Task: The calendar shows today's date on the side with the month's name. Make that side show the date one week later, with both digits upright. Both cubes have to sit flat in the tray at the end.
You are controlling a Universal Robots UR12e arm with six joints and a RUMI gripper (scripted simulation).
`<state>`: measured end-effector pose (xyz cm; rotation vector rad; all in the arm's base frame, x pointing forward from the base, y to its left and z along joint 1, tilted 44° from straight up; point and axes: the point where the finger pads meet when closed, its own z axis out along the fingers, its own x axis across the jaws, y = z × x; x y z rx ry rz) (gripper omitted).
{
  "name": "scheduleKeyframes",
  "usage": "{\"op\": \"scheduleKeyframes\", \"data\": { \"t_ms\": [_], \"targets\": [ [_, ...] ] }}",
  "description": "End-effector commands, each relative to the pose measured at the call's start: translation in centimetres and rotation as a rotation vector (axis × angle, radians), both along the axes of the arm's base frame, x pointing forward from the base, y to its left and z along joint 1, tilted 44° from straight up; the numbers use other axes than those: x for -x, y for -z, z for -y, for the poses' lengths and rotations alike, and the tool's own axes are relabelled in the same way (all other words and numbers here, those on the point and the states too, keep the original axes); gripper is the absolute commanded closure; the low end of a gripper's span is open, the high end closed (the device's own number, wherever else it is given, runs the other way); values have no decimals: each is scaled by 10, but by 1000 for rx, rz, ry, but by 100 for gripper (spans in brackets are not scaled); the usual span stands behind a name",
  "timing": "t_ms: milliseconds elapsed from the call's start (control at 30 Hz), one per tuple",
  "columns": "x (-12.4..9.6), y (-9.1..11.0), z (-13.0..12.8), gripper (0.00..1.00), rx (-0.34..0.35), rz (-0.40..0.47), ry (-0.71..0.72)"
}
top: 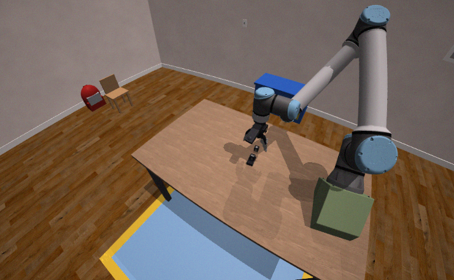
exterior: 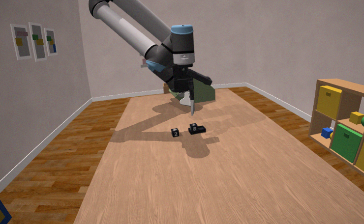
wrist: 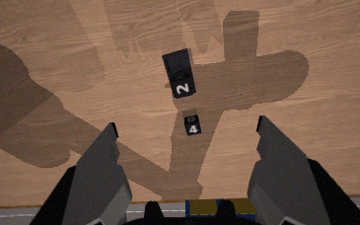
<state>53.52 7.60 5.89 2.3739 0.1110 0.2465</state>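
On the wood-grain counter (exterior: 233,178), one small black cube (exterior: 174,132), a white 2 on its side, sits loose, just left of the low black tray (exterior: 200,129). The other cube (exterior: 193,127) rests in the tray's left slot, showing an 8. Above them, the dark gripper (exterior: 192,109) hangs spread wide, holding nothing. Judging by this, the loose cube remains to be reseated.
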Motion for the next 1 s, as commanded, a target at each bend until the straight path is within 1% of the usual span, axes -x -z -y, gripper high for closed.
{"op": "scheduleKeyframes", "data": {
  "t_ms": [0, 67, 233, 400, 433, 967],
  "targets": [
    [2, 4, -4, 0, 20, -73, -87],
    [2, 4, -4, 0, 20, -73, -87],
    [3, 5, -5, 0, 31, -106, -122],
    [3, 6, -6, 0, 33, -111, -128],
    [3, 6, -6, 72, 33, -111, -128],
    [3, 6, -6, 72, 33, -111, -128]
  ]
}}
